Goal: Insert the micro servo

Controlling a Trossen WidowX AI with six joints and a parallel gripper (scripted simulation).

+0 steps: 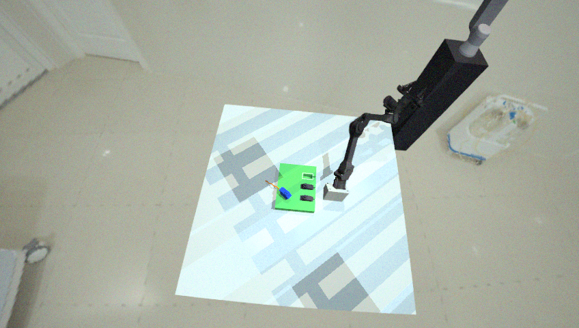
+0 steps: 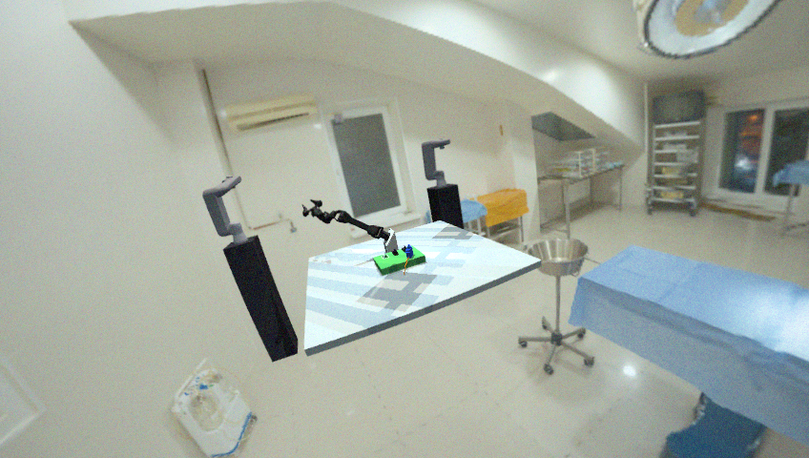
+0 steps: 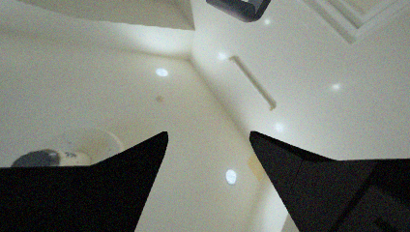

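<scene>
The loose blue micro servo (image 1: pixel 285 193) (image 2: pixel 408 250) rests on the left part of the green deck (image 1: pixel 289 174) (image 2: pixel 397 264) in the top view. Its orange cable (image 1: pixel 271 184) (image 2: pixel 404 266) runs out past the deck's edge. Which way its shaft points is too small to tell. The empty pocket has a white outline (image 1: pixel 307 173) and lies near the deck's opposite long edge, at one end of a row. My gripper (image 1: pixel 410 93) (image 2: pixel 309 205) (image 3: pixel 209 135) is open and empty, raised far from the deck and servo. The wrist view shows neither of them.
Two black servos (image 1: pixel 307 186) (image 1: pixel 306 197) sit in the deck in line with the pocket. The arm's white base block (image 1: pixel 335 193) (image 2: pixel 391 241) stands beside the deck. A tall black pedestal (image 1: pixel 442 80) (image 2: pixel 260 301) stands by the table corner, below the gripper in the exterior view.
</scene>
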